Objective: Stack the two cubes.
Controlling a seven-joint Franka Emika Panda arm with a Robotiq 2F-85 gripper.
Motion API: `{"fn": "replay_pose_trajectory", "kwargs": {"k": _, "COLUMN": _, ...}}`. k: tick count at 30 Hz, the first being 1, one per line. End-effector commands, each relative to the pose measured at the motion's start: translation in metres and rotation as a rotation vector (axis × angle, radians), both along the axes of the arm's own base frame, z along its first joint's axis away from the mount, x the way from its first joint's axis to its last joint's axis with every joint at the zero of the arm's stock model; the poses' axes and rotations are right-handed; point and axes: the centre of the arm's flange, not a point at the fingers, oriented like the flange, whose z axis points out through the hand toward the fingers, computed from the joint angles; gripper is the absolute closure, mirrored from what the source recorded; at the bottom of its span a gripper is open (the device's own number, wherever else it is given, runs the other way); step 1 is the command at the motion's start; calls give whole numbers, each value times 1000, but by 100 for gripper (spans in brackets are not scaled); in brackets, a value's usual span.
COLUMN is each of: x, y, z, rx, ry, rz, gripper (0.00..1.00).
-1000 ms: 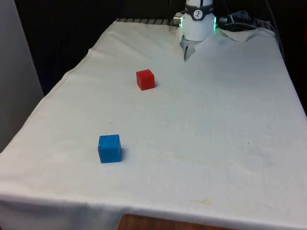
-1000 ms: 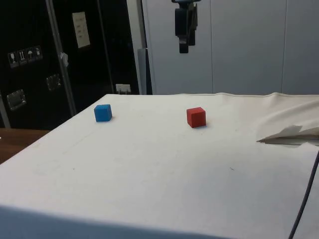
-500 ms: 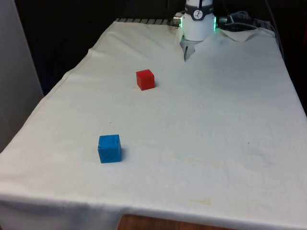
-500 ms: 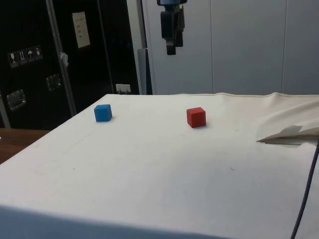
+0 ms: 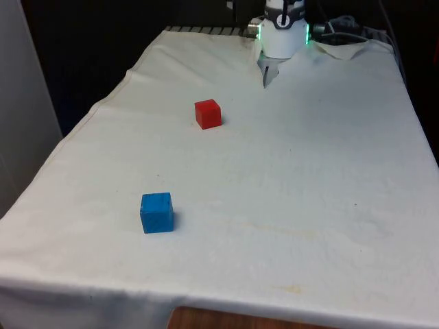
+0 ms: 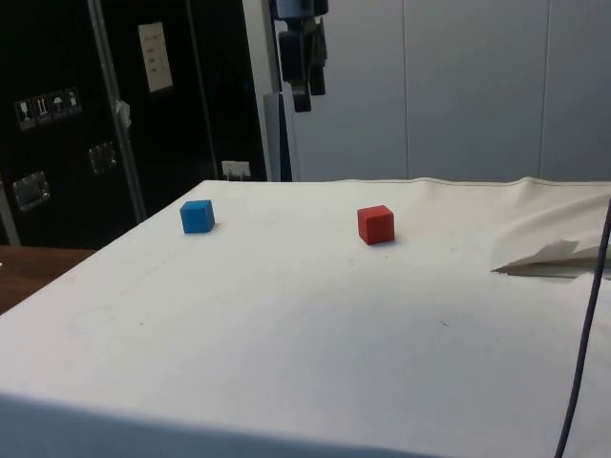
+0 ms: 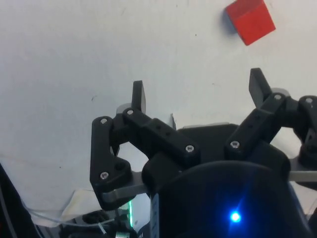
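Side view: hand (image 6: 302, 91) high above the surface (image 6: 315, 324), fingers spread, holding nothing.
The red cube (image 6: 375, 224) and blue cube (image 6: 197, 216) sit well apart on the cloth.

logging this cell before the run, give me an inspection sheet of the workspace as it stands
surface: white cloth, creased at the robot's end
job's things: red cube and blue cube, apart, both flat on the cloth, unstacked
clutter: nothing seen
grippers: gripper high above the cloth, jaws open, empty
cables: dark cable hanging at the side view's right edge
surroundings: dark cabinets, pale wall panels
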Motion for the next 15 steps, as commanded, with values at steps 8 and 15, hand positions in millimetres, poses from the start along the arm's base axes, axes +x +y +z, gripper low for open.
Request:
{"fn": "replay_pose_trajectory", "kwargs": {"k": 8, "x": 19, "y": -2, "z": -6, "rx": -2, "ry": -5, "rz": 0, "gripper": 0}}
{"fn": "replay_pose_trajectory", "kwargs": {"k": 15, "x": 32, "y": -2, "z": -12, "rx": -6, "ry": -22, "rz": 0, "gripper": 0}}
